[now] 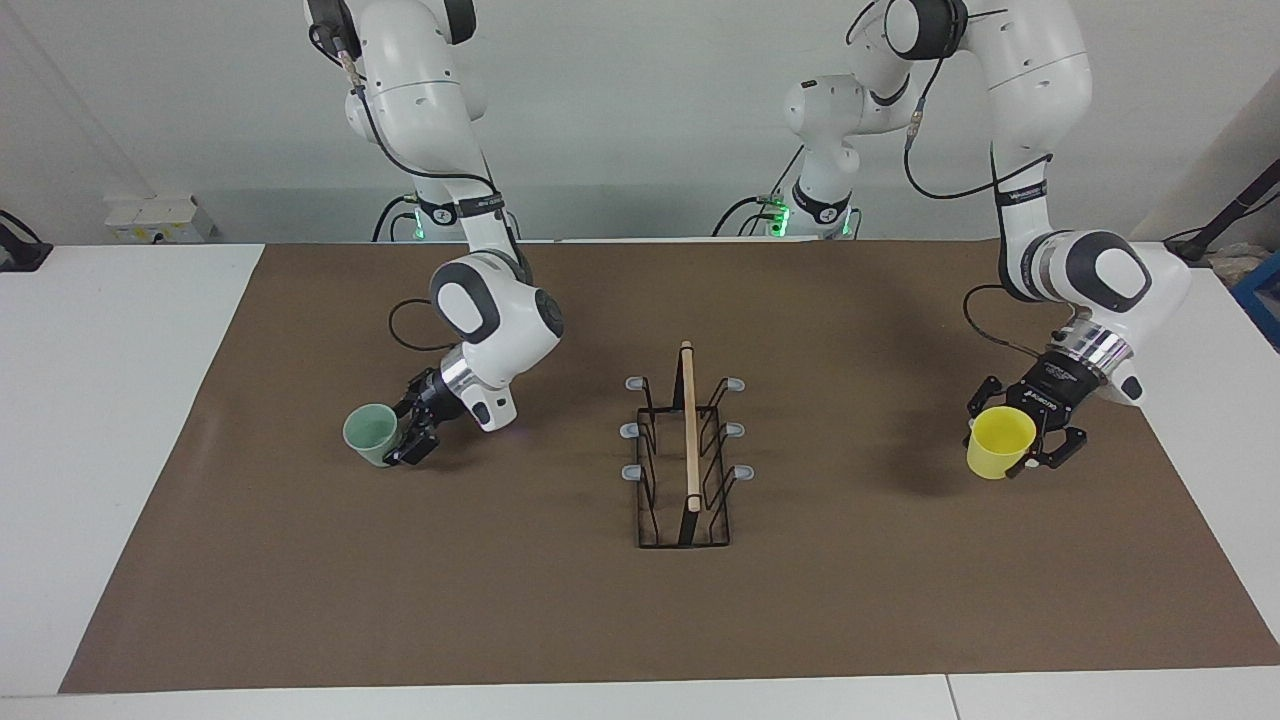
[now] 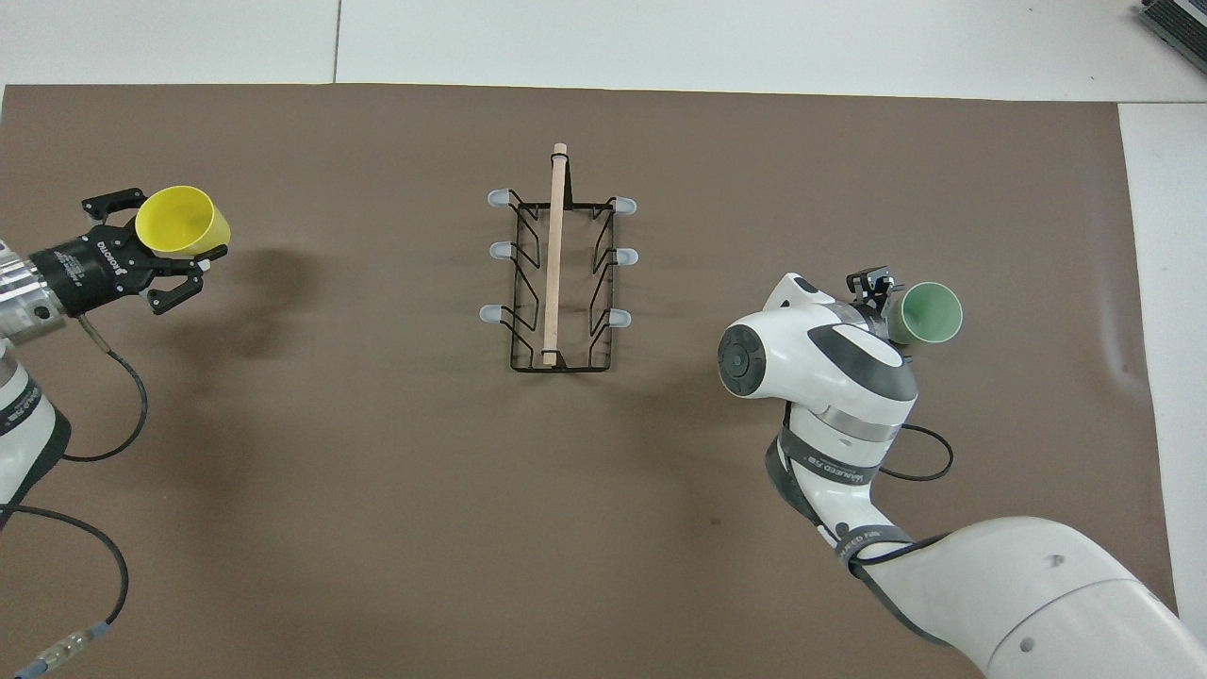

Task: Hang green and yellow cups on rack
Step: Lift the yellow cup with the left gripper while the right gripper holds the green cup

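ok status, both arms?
Left gripper shut on yellow cup, lifted. Right gripper open at green cup, on the mat. Rack bare, path clear.

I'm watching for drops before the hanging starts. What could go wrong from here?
1. The left tool holds the yellow cup in the air over the mat; a slip would drop it.
2. The right tool sits against the green cup on the mat and might tip it.
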`<control>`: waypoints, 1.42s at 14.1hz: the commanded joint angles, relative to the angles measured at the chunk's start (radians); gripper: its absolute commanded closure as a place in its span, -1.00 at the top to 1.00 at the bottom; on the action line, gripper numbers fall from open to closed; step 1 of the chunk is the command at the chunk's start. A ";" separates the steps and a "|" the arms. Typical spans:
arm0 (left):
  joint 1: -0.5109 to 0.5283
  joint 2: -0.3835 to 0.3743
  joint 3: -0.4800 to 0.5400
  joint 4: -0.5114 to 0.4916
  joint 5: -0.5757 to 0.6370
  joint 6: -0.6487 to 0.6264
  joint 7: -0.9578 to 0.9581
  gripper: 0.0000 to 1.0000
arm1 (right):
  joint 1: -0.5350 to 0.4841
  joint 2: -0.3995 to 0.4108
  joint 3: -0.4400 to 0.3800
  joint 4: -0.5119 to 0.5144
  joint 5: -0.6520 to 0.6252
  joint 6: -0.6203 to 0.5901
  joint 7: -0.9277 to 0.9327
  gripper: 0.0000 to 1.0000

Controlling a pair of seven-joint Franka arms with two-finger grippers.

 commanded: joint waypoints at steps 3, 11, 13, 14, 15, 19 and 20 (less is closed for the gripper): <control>-0.108 -0.141 0.011 -0.029 0.261 0.094 -0.063 -1.00 | -0.041 -0.028 0.006 -0.053 -0.095 0.053 0.022 1.00; -0.324 -0.276 0.011 -0.071 0.863 0.233 -0.308 -1.00 | -0.059 -0.031 0.004 -0.067 -0.133 0.067 0.022 -0.48; -0.392 -0.282 0.010 -0.066 1.075 0.243 -0.455 -1.00 | -0.059 -0.031 0.004 -0.067 -0.133 0.067 0.022 -0.97; -0.430 -0.282 0.010 -0.066 1.191 0.249 -0.538 -1.00 | -0.058 -0.031 0.006 -0.067 -0.133 0.066 0.022 -1.00; -0.471 -0.282 0.008 -0.066 1.300 0.250 -0.622 -1.00 | -0.059 -0.031 0.004 -0.065 -0.132 0.061 0.022 -1.00; -0.593 -0.282 0.008 -0.068 1.650 0.250 -0.917 -1.00 | -0.050 -0.037 0.006 -0.053 -0.124 0.018 0.019 -1.00; -0.619 -0.282 0.007 -0.069 1.777 0.250 -0.992 -1.00 | -0.053 -0.058 0.006 -0.050 -0.115 0.018 0.014 -1.00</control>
